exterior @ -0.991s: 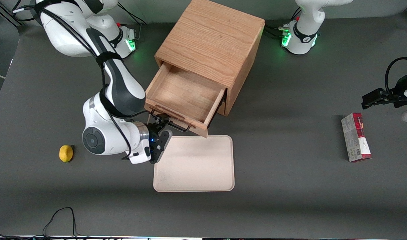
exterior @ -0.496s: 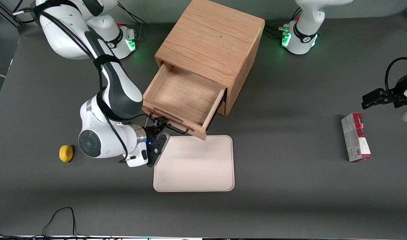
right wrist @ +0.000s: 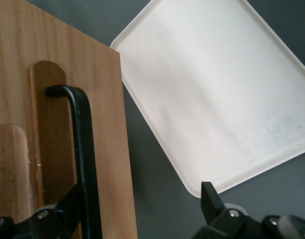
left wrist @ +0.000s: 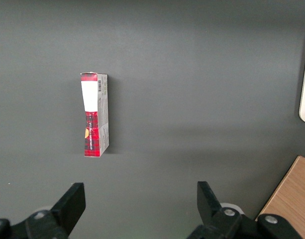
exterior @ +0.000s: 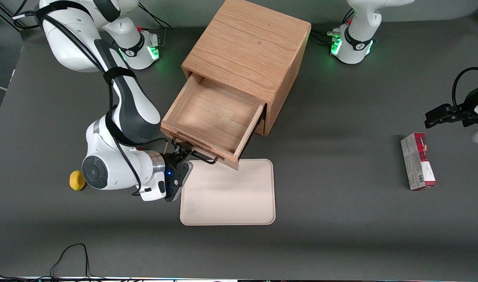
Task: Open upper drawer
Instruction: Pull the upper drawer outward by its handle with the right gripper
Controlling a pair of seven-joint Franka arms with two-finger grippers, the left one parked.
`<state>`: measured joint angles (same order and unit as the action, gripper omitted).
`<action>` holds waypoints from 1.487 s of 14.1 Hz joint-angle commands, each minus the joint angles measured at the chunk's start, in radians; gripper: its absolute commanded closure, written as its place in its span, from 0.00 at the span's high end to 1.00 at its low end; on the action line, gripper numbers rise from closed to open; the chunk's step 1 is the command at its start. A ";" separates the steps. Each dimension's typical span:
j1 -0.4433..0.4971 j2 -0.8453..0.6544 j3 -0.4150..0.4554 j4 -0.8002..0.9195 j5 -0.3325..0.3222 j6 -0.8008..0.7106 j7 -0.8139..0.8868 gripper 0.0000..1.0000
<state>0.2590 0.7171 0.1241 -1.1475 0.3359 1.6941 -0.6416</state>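
**Upper drawer** (exterior: 213, 113): The topmost drawer of the wooden cabinet (exterior: 247, 47). It is drawn well out toward the front camera, and its bare tray floor is exposed. Its front edge overhangs the edge of the tray (exterior: 231, 196), which lies in front of the cabinet. The opening is judged largely done, though it cannot be told how much travel is left.

**Handle** (exterior: 196, 154): A thin black wire on the drawer front, set over a shallow recess so that a finger can be passed under it.

**Gripper** (exterior: 180, 153): Placed at the drawer front, at the end of the handle toward the working arm. The jaws are seen spread wide. In the right wrist view the wire lies against one finger, and the other finger (right wrist: 212, 199) stands well apart over the tray. The handle is therefore judged to be hooked rather than pinched, which suits a straight outward pull.

**Tray**: Cream, rectangular, with nothing on it. It is nearer the front camera than the cabinet.

**Lemon** (exterior: 76, 180): On the table (exterior: 341, 235) beside the working arm's wrist and partly hidden by it.

**Box** (exterior: 417, 160): Red and white, lying flat toward the parked arm's end. It plays no part in the task.
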 commanded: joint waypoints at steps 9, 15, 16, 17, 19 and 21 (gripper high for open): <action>-0.018 0.027 0.003 0.068 -0.017 0.019 -0.012 1.00; -0.021 0.018 0.003 0.078 -0.018 0.016 -0.001 1.00; -0.020 0.013 0.003 0.078 -0.018 0.009 0.002 1.00; -0.020 0.009 0.002 0.078 -0.024 0.003 0.017 1.00; -0.012 0.005 0.005 0.086 -0.076 -0.020 0.052 1.00; -0.011 0.005 0.008 0.126 -0.103 -0.062 0.091 1.00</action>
<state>0.2423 0.7217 0.1268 -1.0732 0.2716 1.6844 -0.6111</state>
